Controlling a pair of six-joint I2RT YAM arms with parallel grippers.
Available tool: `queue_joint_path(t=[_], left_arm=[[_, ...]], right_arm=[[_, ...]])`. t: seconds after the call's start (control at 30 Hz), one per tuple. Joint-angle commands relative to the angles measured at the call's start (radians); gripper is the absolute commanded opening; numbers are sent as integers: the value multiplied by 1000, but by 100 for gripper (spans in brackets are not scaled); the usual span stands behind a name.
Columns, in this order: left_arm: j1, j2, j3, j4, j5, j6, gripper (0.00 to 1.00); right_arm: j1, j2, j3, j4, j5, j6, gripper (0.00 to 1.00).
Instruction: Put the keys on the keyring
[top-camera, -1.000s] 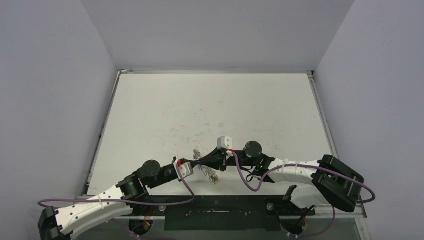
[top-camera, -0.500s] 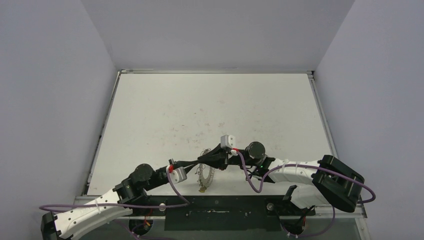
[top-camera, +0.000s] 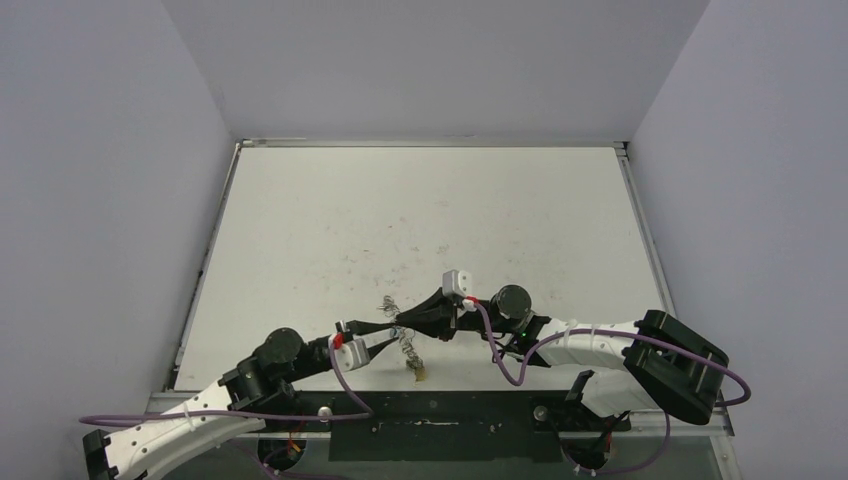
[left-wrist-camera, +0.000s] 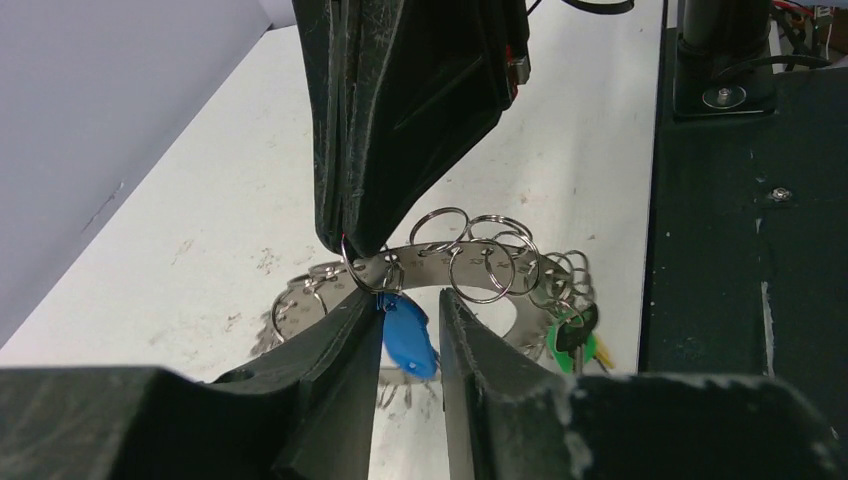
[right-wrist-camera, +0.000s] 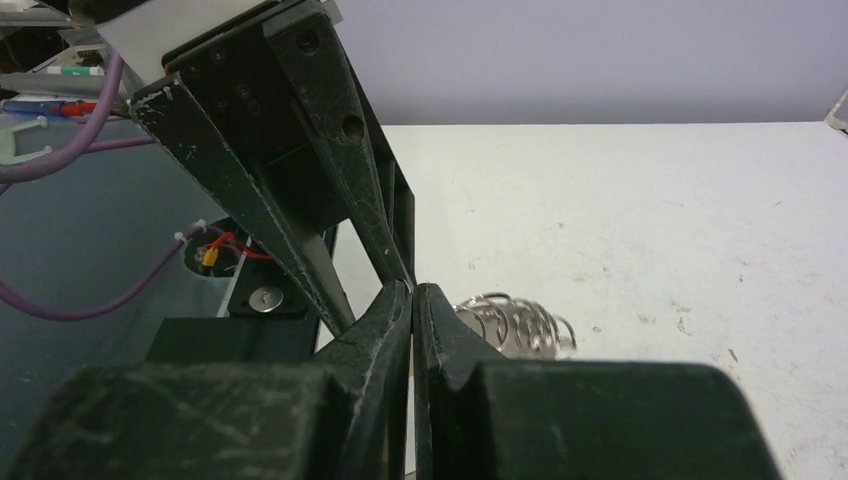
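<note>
1. Looking through your left wrist camera, you see the keyring (left-wrist-camera: 432, 268): a curved, flat silver band edged with many small wire loops
2. Your right end effector (left-wrist-camera: 352, 245) is clenched on one of the small wire loops on that band, holding it near the front edge of the worktop (left-wrist-camera: 200, 250)
3. A blue-tagged key (left-wrist-camera: 408, 340) hangs just under the band, in the gap of your released left end effector (left-wrist-camera: 408, 305)
4. A green-tagged key (left-wrist-camera: 572, 328) dangles further along the band
</note>
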Motion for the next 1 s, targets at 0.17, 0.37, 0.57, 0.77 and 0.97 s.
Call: queue_joint_path(t=[0.17, 0.37, 0.57, 0.77, 0.97], left_arm=[[-6, -31, 73, 23, 7, -46, 29], [-6, 21, 94, 55, -11, -53, 19], [-6, 77, 122, 26, 8, -39, 0], [-6, 82, 137, -36, -16, -22, 3], [-6, 79, 126, -41, -38, -25, 21]], right_arm=[[4, -31, 10, 13, 6, -14, 0], [6, -33, 11, 11, 0, -12, 0], [4, -40, 6, 5, 1, -16, 0], [4, -57, 9, -16, 3, -25, 0], [4, -61, 12, -19, 0, -24, 0]])
